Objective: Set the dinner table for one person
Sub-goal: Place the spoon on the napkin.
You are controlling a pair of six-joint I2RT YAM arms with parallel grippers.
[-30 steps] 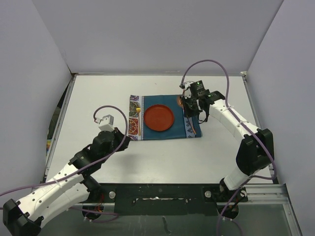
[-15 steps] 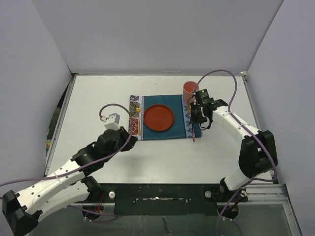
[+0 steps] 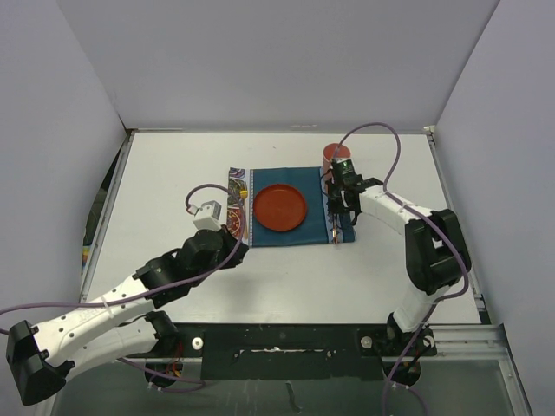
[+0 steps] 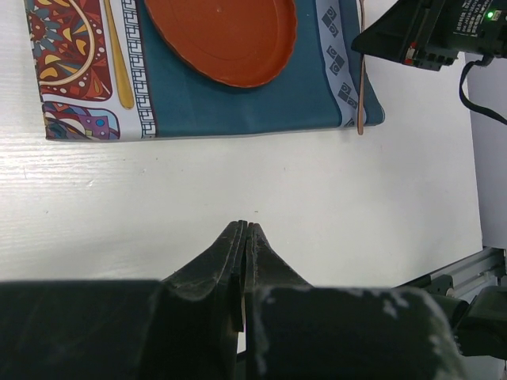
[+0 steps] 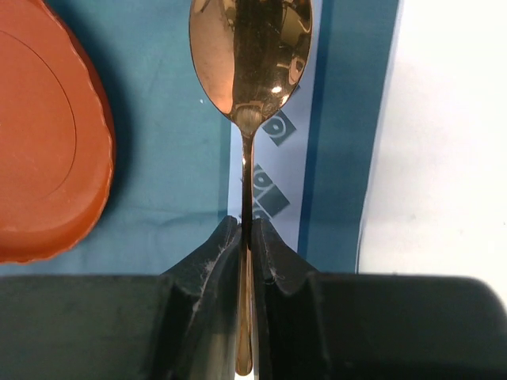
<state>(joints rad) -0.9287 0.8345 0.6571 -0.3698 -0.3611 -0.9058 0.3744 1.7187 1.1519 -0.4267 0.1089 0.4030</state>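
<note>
White arms (image 3: 95,316), black joints (image 3: 431,260), looping purple cables (image 3: 373,126).

White dinner table (image 3: 173,173): teal placemat (image 3: 314,186) mid-table, red cup (image 3: 329,154) by far-right corner.

I see the left gripper (image 4: 245,228), jaws pressed together, above bare dinner table (image 4: 333,198). Beyond lies a teal placemat (image 4: 238,103) carrying an orange plate (image 4: 222,32), a gold utensil (image 4: 119,63) on its patterned end, and a thin copper spoon (image 4: 361,79) along the opposite edge.
</note>
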